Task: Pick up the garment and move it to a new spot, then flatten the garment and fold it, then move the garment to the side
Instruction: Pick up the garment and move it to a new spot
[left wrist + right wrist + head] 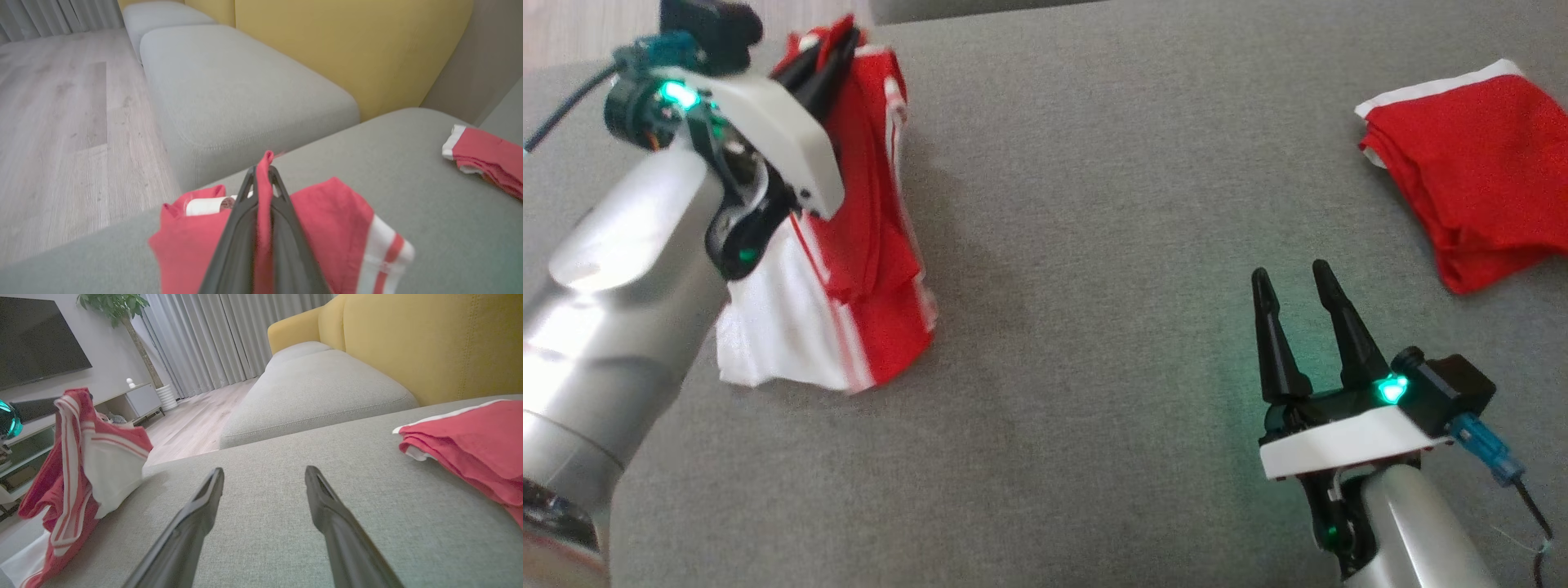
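Head view: our left gripper (843, 42) pinches the garment (874, 245), which hangs beneath it. Left wrist view: the garment is clamped between its fingers (241, 216). Right wrist view: our right gripper (264, 473) gapes, empty. We judge the pick-up underway; next, open the left gripper and let the garment fall onto the cushion.

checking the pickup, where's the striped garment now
Head view, upper left: the garment hangs pinched in the left claw, lower edge on the grey cushion, across from the folded red cloth at upper right.

A folded red cloth (1470, 171) lay on the grey cushion (1094, 245), ahead and right of the right claw (1290, 271); a yellow backrest (429, 343) and curtains (212, 335) stood beyond.
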You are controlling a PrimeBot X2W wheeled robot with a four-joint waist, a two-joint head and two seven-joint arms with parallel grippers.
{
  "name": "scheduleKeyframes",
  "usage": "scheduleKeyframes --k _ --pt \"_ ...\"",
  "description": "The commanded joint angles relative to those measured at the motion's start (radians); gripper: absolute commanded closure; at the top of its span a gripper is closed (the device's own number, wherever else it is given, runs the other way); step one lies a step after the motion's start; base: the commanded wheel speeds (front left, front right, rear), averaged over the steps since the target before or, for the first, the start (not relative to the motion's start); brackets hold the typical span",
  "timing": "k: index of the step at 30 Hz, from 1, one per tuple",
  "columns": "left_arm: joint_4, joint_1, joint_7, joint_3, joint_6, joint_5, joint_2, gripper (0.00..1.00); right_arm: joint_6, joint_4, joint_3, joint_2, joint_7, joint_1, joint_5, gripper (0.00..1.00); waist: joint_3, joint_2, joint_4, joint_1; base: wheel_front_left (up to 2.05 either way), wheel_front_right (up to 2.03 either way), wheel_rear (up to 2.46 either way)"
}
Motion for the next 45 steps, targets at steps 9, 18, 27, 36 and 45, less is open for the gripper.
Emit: scheduleKeyframes --k 9,18,27,36,45 --pt "-0.055 -0.11 -0.064 0.057 0.057 0.025 0.008 1.0 -0.001 -0.039 0.054 -0.004 -0.011 -0.014 0.032 0.0 -0.002 -0.0001 -0.069 0.0001 0.0 0.0 0.0" --pt "-0.033 -0.15 -0.179 0.053 0.079 0.065 -0.076 0.0 -0.001 -0.052 0.069 -0.004 -0.011 -0.034 0.055 0.0 0.029 -0.0001 -0.129 0.0001 0.0 0.0 0.0" --pt "0.04 -0.112 -0.287 0.042 0.08 0.101 -0.052 0.0 -0.001 -0.05 0.047 -0.004 -0.011 -0.017 0.031 0.0 -0.021 -0.0001 -0.073 0.0001 0.0 0.0 0.0" --pt "-0.163 0.203 -0.36 0.117 0.217 0.193 0.035 0.0 -0.001 -0.042 -0.008 -0.004 -0.011 0.044 -0.042 0.0 -0.136 -0.0001 0.081 0.0001 0.0 0.0 0.0" --pt "-0.543 0.793 -0.361 0.366 0.43 0.365 0.029 0.0 -0.001 -0.036 -0.036 -0.004 -0.011 0.117 -0.066 0.0 -0.209 -0.0001 0.15 0.0001 0.0 0.0 0.0"
